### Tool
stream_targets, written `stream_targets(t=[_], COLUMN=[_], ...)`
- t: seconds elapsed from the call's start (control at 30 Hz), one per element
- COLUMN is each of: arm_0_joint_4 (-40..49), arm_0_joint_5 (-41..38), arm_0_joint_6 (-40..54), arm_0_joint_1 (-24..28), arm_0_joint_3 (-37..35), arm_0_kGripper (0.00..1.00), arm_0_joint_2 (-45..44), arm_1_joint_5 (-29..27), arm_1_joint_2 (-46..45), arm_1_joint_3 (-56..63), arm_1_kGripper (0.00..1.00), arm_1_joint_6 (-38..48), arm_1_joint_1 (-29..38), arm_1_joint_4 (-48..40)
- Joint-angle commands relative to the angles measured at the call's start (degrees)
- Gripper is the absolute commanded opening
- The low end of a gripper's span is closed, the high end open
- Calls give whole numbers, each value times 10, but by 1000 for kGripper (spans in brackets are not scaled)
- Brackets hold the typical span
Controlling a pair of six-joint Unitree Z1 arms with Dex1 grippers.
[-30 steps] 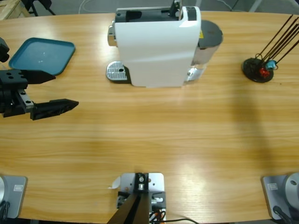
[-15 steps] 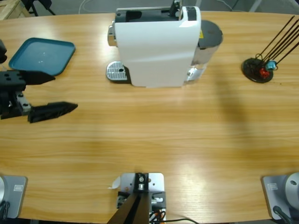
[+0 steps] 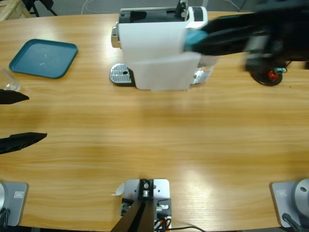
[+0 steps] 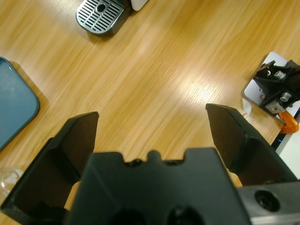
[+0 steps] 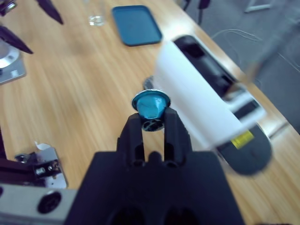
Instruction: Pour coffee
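Right claw (image 5: pixel 153 123): clamps blue capsule (image 5: pixel 150 105), newly over white coffee machine (image 3: pixel 161 48) | left claw (image 3: pixel 21 117): released, withdrawn to tabletop (image 3: pixel 154 140) edge | glass (image 3: pixel 8 80) near teal tray (image 3: pixel 43 58) | coffee: not discernible.

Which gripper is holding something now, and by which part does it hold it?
The right gripper holds a blue capsule, its jaws closed on the narrow end, the wide rim pointing outward. The left gripper is open and holds nothing.
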Motion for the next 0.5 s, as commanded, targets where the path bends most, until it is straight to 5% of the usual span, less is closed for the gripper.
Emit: stream_targets(t=[0.03,0.5], arm_0_joint_4=[9,-1], arm_0_joint_5=[-6,-4], arm_0_joint_6=[2,-1], arm_0_joint_1=[-5,-5], arm_0_joint_3=[-1,18], arm_0_kGripper=[1000,1000], arm_0_joint_2=[-13,0], arm_1_joint_5=[-53,-101], arm_1_joint_2=[186,269], arm_1_joint_3=[-126,-215], arm_1_kGripper=[0,0], arm_1_joint_6=[-88,-208], arm_1_joint_1=[40,-36], arm_1_joint_4=[-4,-25])
